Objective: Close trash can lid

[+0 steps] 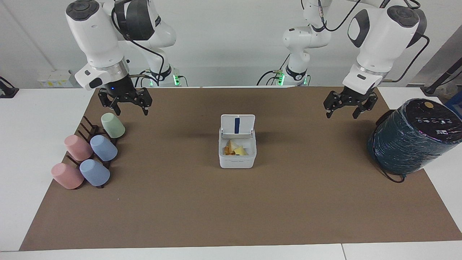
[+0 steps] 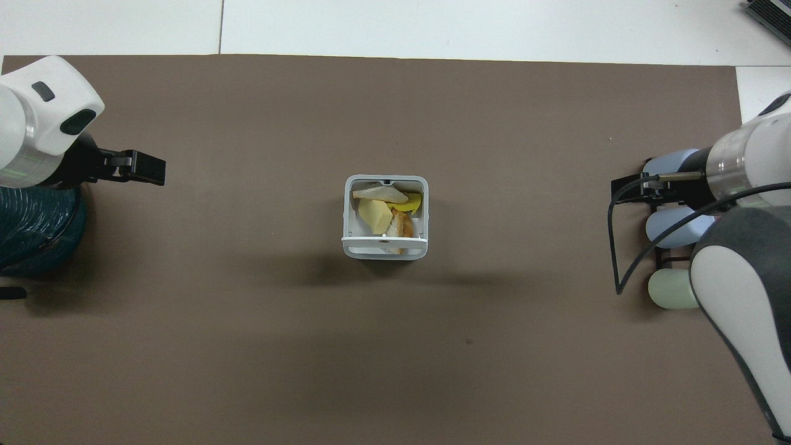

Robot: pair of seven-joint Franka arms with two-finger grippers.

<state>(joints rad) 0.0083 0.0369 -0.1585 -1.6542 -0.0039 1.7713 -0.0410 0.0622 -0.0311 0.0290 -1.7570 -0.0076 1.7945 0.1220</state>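
One small white trash can mid-mat, well apart from both arms; scraps inside. Lid upright on hinge at robots' side, blue strip showing. Probably light, stiff, slippery plastic (likely to skid if shoved): push lid's top edge down, no pinching. Left gripper over mat beside teal cylinder, right gripper over cup rack; both spread wide, empty, waiting.

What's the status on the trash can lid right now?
Both grippers open, empty: left gripper raised beside the teal cylinder, right gripper over the cup rack. Lid upright, trash can open, scraps inside. Nothing in the way.
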